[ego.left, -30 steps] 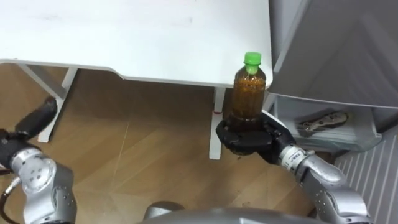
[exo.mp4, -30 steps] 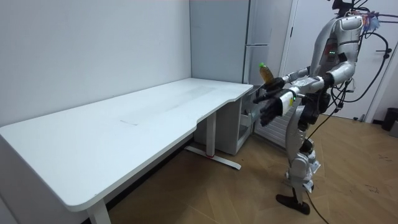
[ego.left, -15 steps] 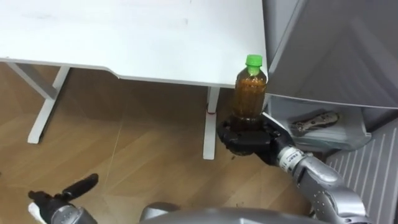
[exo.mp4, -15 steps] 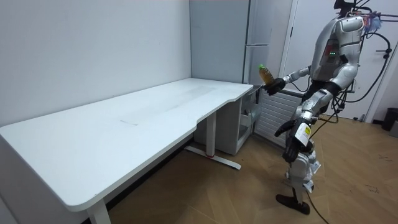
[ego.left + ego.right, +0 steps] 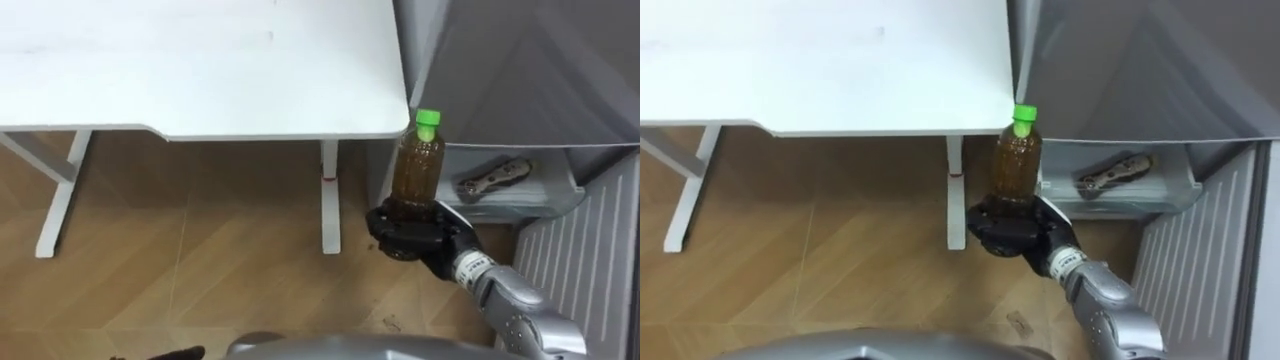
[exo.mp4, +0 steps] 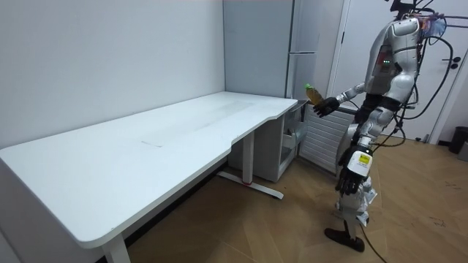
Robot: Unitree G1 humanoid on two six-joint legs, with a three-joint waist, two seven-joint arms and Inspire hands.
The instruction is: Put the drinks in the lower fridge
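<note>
My right robot hand (image 5: 410, 232) grips one green-capped brown drink bottle (image 5: 417, 170), upright, just off the worktop (image 5: 200, 70) corner before the grey fridge (image 5: 520, 70). My left robot hand (image 6: 352, 177) hangs low, open and empty.

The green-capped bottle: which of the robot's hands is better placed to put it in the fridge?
Right, most likely. The right hand is curled round the bottle, holding it upright close to the grey fridge. The left hand hangs low beside its leg, away from both.
</note>
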